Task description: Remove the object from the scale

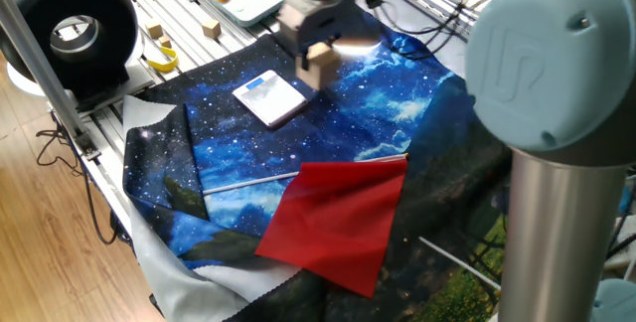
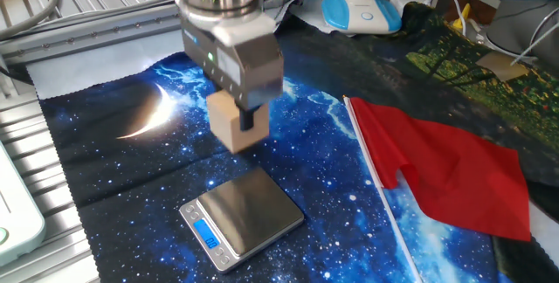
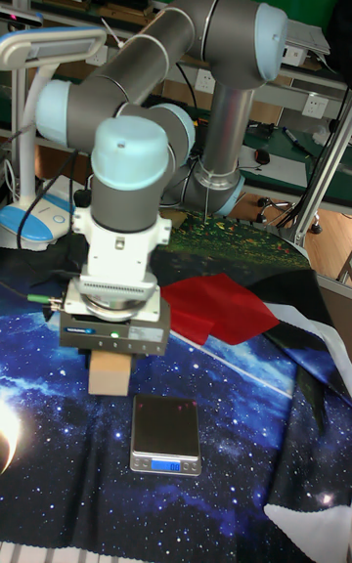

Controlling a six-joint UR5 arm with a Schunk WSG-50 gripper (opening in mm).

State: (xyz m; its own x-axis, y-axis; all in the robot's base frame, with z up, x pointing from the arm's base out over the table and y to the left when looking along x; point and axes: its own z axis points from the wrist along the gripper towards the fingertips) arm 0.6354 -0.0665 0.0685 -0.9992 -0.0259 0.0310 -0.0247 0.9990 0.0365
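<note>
Wooden cube [image 2: 232, 123] is clamped between the fingers of the hand [image 2: 245, 119]; it hangs in the air, clear of the scale [image 2: 242, 217], offset to one side of it and not over the plate; in the tall fixed view the cube [image 3: 110, 371] sits just under the hand body, left of and above the scale [image 3: 166, 435]; in one fixed view the cube [image 1: 318, 59] is past the scale's [image 1: 270, 97] far corner.

Scale plate is bare; blue display strip lit on its near edge in the other fixed view; digits too small to read.

Scale lies flat on the starry blue cloth [image 2: 122, 169] that covers the counter; open cloth on every side of the scale; the cloth edge nearest the scale meets a slotted metal frame [image 1: 174, 14].

Red sheet [image 2: 445, 174] lies well apart from the scale, with a thin white rod [image 2: 377, 182] along its scale-side edge; beyond the cloth, small wooden cubes [image 1: 156, 33] and a yellow tape roll [image 1: 162, 61] rest on the frame; a black ring-shaped unit [image 1: 70, 29] stands past them.
</note>
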